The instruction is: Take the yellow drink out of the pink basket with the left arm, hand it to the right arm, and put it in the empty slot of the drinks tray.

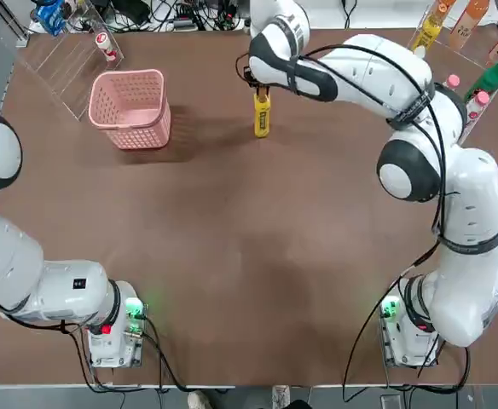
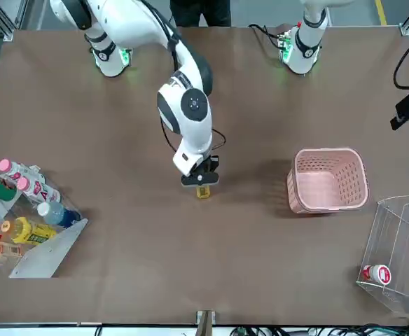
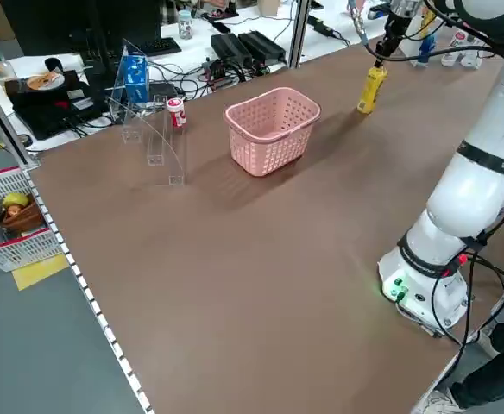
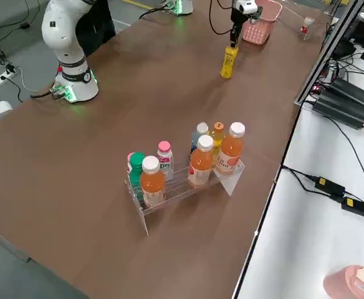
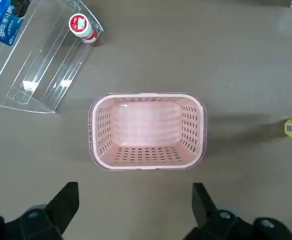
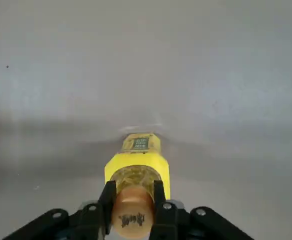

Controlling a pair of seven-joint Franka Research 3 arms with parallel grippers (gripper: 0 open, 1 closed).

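Right claw (image 6: 134, 207) clamped on upright yellow drink (image 1: 262, 113) beside pink basket (image 1: 130, 108), left claw (image 5: 136, 205) wide, empty.

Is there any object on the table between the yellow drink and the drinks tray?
Nothing visible. The right tool is shut on the yellow drink, and only bare table lies between it and the drinks tray.

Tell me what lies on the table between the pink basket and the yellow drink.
Nothing: in the top view only bare brown table separates the pink basket from the yellow drink, which stands upright in the right claw.
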